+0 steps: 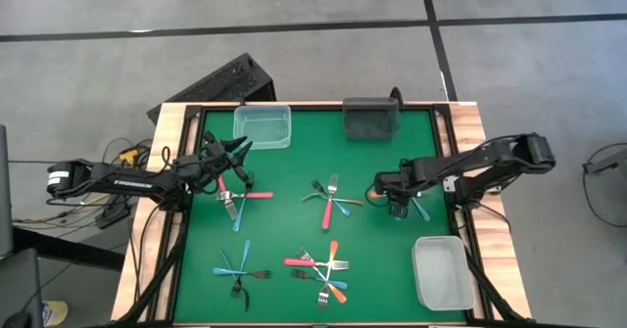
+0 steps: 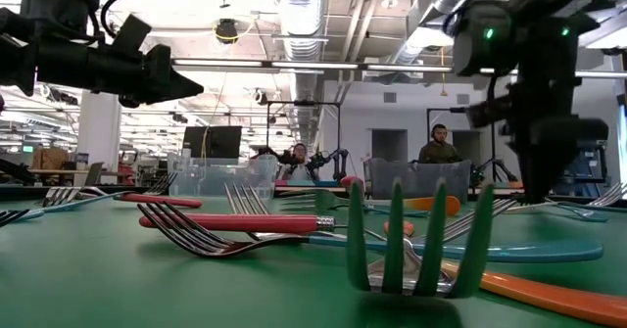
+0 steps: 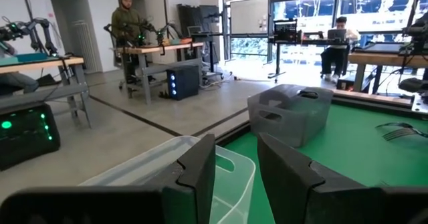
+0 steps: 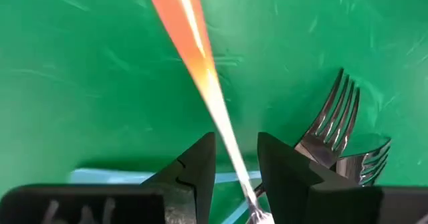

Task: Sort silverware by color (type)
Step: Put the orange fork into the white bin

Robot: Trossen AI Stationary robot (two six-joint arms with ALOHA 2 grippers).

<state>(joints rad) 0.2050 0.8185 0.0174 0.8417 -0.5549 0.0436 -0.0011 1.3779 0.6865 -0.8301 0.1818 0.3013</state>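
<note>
The right end effector [image 4: 235,158] is part open around an orange-handled fork [image 4: 190,47] at the desk's [image 1: 294,186] 3 o'clock side. The left end effector [image 3: 235,165], narrowly parted and holding nothing, hovers at 10 o'clock near a clear tub [image 1: 263,125]; other forks [image 1: 318,267] lie scattered from the centre to 6 o'clock.

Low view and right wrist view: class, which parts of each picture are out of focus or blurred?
Low view: the nearest fork, tines up at the lens, is soft, while the red-handled fork behind reads sharper. Right wrist view: the orange handle between the right gripper jaws is a glowing smear; the fork tines on the mat are crisp.
</note>
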